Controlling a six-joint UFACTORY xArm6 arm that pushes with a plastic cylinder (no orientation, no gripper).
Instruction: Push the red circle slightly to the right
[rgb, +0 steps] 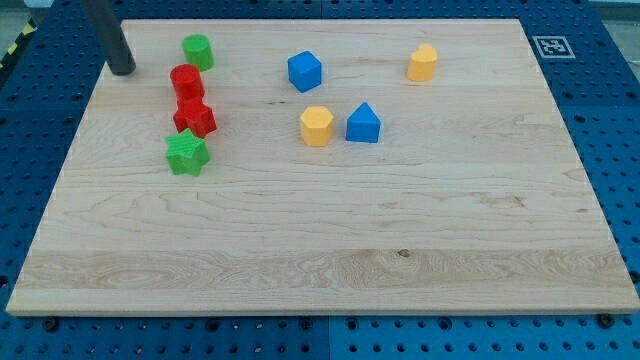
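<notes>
At the view's far left, our tip (123, 70) stands on the wooden bench (320, 270) near its top-left corner, apart from every block. We carry no gripper, only the rod, so there is nothing to open or clench, and nothing is being pushed at this moment.

Just to the right of our tip runs a column of four blocks: a green cylinder (197, 50) at the top, the red circle (186, 81) below it, then a red star (194, 118), and a green star (186, 153) lowest. The red circle seems to touch the red star, or nearly so; we cannot tell whether it touches the green cylinder.

We judge the red circle to be a small, stiff, light plastic piece that will slide easily on the smooth wood, and being round it may roll off a glancing push. So we would meet it square on its left face, at mid-height in the view, and nudge gently, keeping off both neighbours.

Further right lie a blue cube (305, 71), a yellow hexagonal block (316, 126), a blue triangular block (363, 124), and a yellow block (423, 62), all well clear.
</notes>
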